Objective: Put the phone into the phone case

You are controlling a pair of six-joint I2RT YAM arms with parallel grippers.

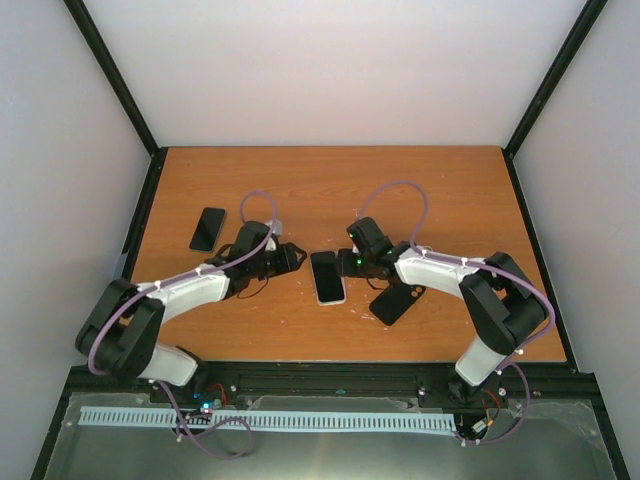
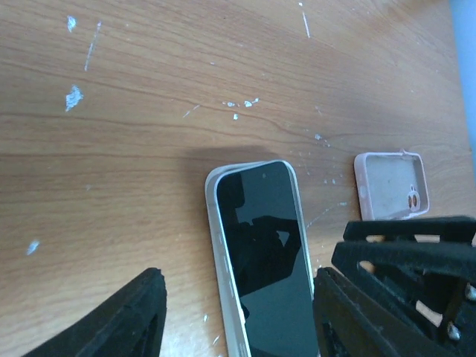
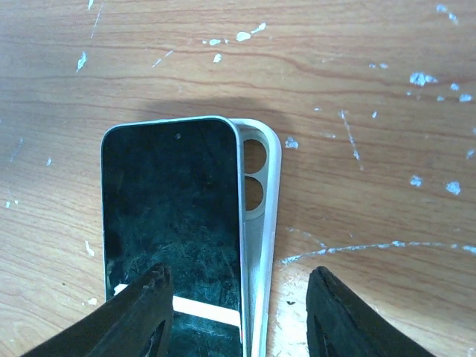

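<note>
Top view: phone (image 1: 328, 277) lay screen up mid-table (image 1: 440, 190), between left claw (image 1: 292, 258) and right claw (image 1: 350, 263). A second dark phone (image 1: 207, 229) lay far left.
Left wrist: left claw spread, held clear of the phone atop the pale phone case (image 2: 213, 223); pink case (image 2: 392, 184) lay beyond.
Right wrist: right claw spread; phone sat skewed, the case's camera holes uncovered.
</note>
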